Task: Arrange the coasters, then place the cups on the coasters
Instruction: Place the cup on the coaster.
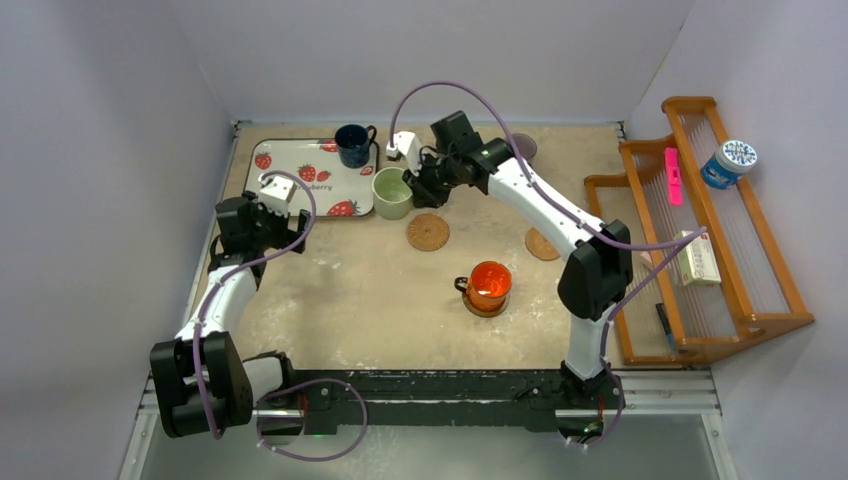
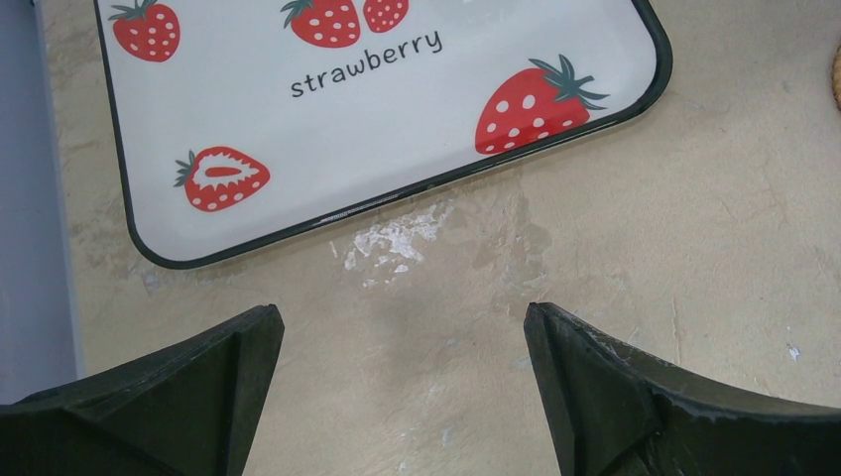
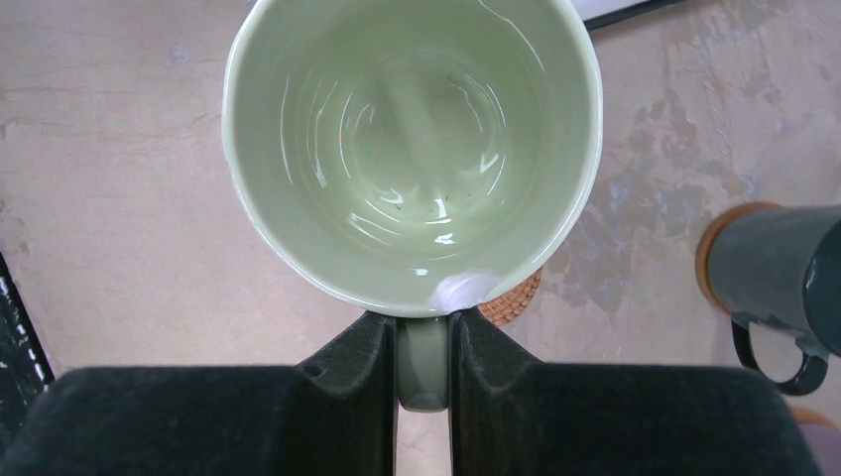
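Five coasters [image 1: 428, 232], four cups [image 1: 354, 145] and perhaps a fifth cup [image 1: 522, 148] half hidden, one tray [image 1: 300, 165], one jar [image 1: 729, 163], one rack [image 1: 760, 270].

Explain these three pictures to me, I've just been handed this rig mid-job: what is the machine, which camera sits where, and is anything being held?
The machine is a left arm and a right arm, bolted at the near edge of the table. The wide picture looks down from above and behind them. The other two pictures come from a camera on each wrist.

The left hand is open and empty, facing the strawberry tray, where a navy mug stands. The right hand is shut on the handle of the pale green mug.

The orange mug already sits on a coaster. A woven coaster and a right-side coaster lie bare.
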`<control>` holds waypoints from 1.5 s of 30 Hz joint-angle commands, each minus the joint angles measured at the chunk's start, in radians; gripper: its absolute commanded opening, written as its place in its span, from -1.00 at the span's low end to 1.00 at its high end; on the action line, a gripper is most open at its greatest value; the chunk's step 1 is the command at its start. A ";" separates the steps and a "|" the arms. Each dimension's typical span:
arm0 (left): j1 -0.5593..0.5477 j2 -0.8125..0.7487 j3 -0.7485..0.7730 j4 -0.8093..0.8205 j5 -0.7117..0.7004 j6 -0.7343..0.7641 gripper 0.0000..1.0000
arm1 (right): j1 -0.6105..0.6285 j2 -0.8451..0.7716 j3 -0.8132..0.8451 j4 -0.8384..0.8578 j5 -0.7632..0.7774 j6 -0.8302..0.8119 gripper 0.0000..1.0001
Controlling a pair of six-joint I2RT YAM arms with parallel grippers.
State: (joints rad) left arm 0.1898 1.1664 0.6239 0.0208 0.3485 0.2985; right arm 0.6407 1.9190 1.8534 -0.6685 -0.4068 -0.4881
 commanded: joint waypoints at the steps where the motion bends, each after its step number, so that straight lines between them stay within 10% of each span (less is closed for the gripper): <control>1: 0.004 -0.008 -0.007 0.027 0.026 0.005 1.00 | -0.013 -0.088 -0.032 0.133 -0.017 0.062 -1.00; 45: 0.004 -0.028 -0.022 0.025 0.069 0.007 1.00 | -0.179 -0.553 -0.562 0.421 0.232 0.201 -1.00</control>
State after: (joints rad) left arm 0.1894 1.1614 0.6159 0.0204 0.3740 0.2993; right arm 0.5175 1.4307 1.3018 -0.3573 -0.1589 -0.3496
